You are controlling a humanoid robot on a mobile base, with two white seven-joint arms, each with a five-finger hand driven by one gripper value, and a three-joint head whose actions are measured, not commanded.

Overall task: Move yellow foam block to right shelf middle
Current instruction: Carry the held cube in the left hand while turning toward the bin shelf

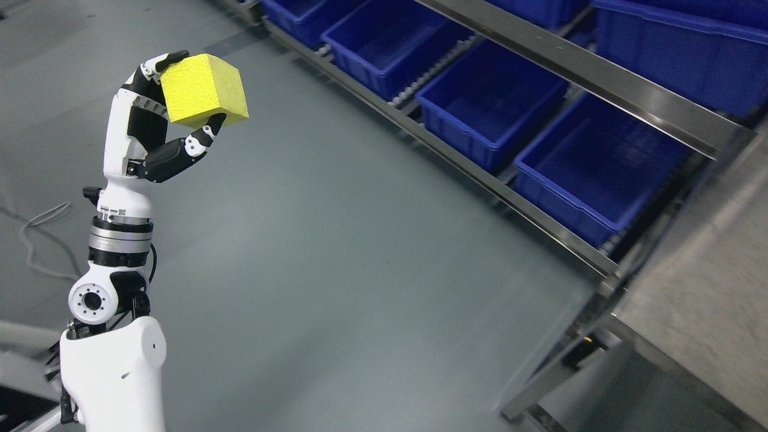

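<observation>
At upper left, left hand [157,114] pinches the pitted yellow foam block [204,90].

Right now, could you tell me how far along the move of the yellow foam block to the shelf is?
Pickup looks done: the left hand grips the yellow foam block, raised over the grey floor. The carry is under way. Left to do: reach the shelf with the blue bins on the right and set it down.

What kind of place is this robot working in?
Probably a warehouse or a factory storeroom. A metal rack holds rows of empty blue bins on roller tracks, and the floor is bare grey. The left hand holds a yellow foam block up over the floor.
</observation>
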